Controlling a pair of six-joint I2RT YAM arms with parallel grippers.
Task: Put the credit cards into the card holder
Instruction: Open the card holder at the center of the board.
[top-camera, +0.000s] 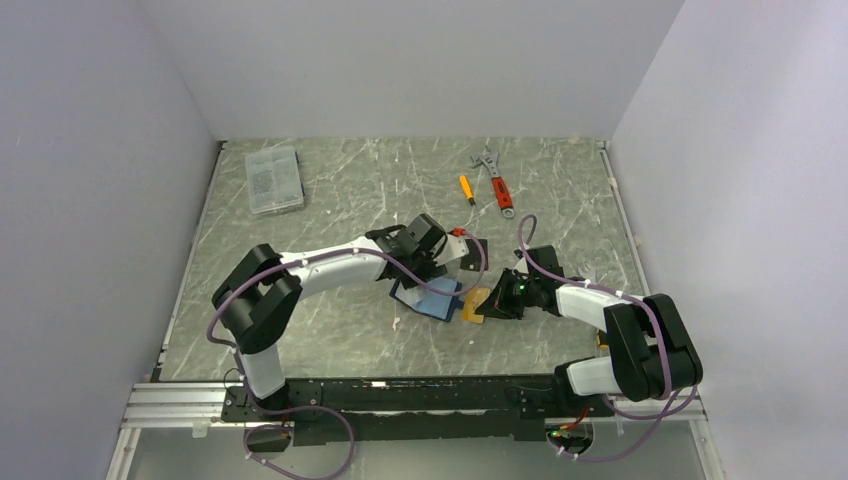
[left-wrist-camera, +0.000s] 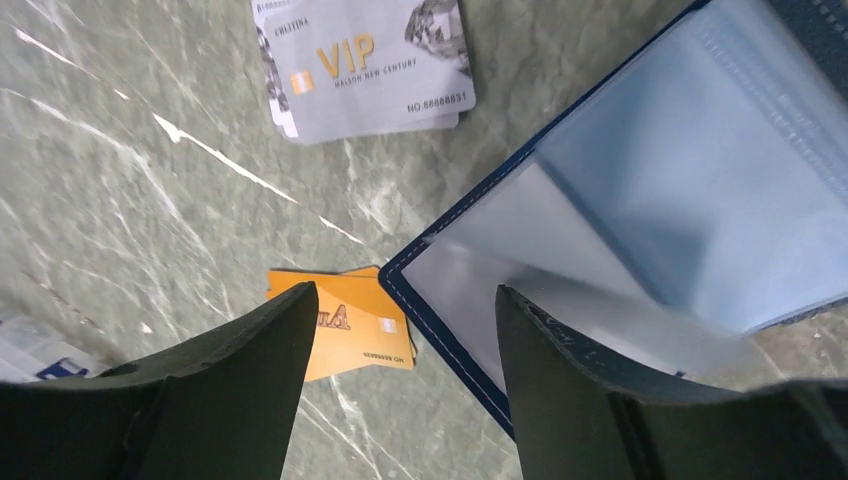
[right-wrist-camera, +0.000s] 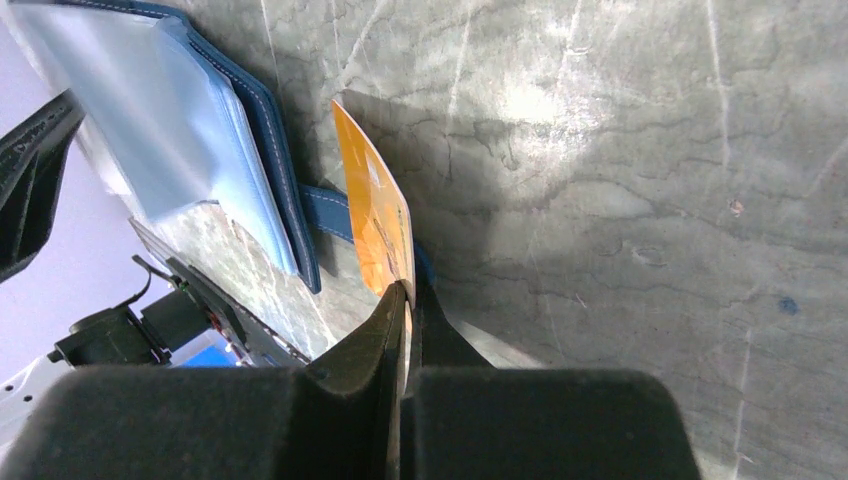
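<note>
Nearest the bases, the right end effector (right-wrist-camera: 405, 300) was pinched tight on one orange card (right-wrist-camera: 375, 215), gripping it by a short edge so that it stood on edge, tilted, just beside the card holder's snap tab. The card holder (left-wrist-camera: 640, 200) lay open on the desk (top-camera: 350, 200) between the two arms, its clear sleeves facing up.

The step in hand looked like feeding that card into a sleeve. To do it well, the card probably wanted laying over flatter, its free edge lined up with a sleeve mouth, then sliding in along the sleeve rather than down onto it. The thin plastic would likely buckle under a steep push. Letting go only once the card was well inside seemed wise.

The left end effector (left-wrist-camera: 402, 293) hovered over the holder's corner with its fingers spread wide and nothing between them. It seemed well placed to pin the holder or lift a sleeve.

By count: one card holder; one orange card held; a second orange card (left-wrist-camera: 350, 335) flat by the holder's corner — perhaps two overlapped, I could not tell; and beyond it silver VIP cards (left-wrist-camera: 370, 70), at least two stacked. One black card showed.

At the far side of the desk lay one clear compartment box (top-camera: 273, 180), one screwdriver (top-camera: 466, 188) and one wrench (top-camera: 497, 180), all well apart from the work.
</note>
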